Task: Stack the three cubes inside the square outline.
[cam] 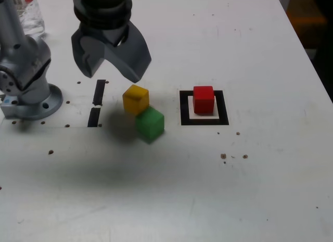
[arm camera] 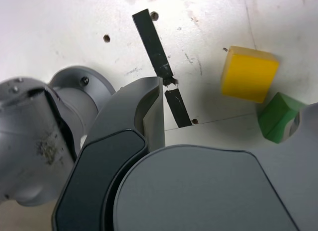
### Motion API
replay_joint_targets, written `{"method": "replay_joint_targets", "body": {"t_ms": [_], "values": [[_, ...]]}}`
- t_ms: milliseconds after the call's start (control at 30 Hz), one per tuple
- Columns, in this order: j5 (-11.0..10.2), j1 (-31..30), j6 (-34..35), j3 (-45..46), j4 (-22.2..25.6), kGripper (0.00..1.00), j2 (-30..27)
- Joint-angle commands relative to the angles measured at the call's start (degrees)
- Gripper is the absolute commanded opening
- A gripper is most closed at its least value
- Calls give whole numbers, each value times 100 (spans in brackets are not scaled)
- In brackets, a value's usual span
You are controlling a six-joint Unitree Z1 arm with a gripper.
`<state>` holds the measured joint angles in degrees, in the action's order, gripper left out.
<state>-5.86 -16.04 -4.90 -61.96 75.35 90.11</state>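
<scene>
A: How far along is the stack?

B: One of three is placed, I'd say. Going from the exterior view's left: the tool (cam: 110, 65) hangs above the desk (cam: 260, 190) with its jaws spread wide and nothing between them. Just right of it sits the yellow cube (cam: 136, 99), and the green cube (cam: 150, 123) touches its near right corner. Further right, well apart from those two, the red cube (cam: 203, 99) sits inside the outline (cam: 203, 119), toward its far edge.

A: So yellow and green are left?

B: Yes, both still on the desk, neither stacked.

A: Which way do they point?

B: Cubes have no long axis. Red sits square to the outline; yellow and green look turned well off it, with green turned the most.
</scene>
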Motion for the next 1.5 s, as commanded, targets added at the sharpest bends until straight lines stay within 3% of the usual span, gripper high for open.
{"method": "replay_joint_targets", "body": {"t_ms": [0,267,933,1467], "values": [[-31,-4,-207,25,-83,93,14],[-43,69,-883,284,-672,92,184],[-68,475,-1048,735,-1625,91,810],[-234,717,-1048,810,-1757,90,946]]}}
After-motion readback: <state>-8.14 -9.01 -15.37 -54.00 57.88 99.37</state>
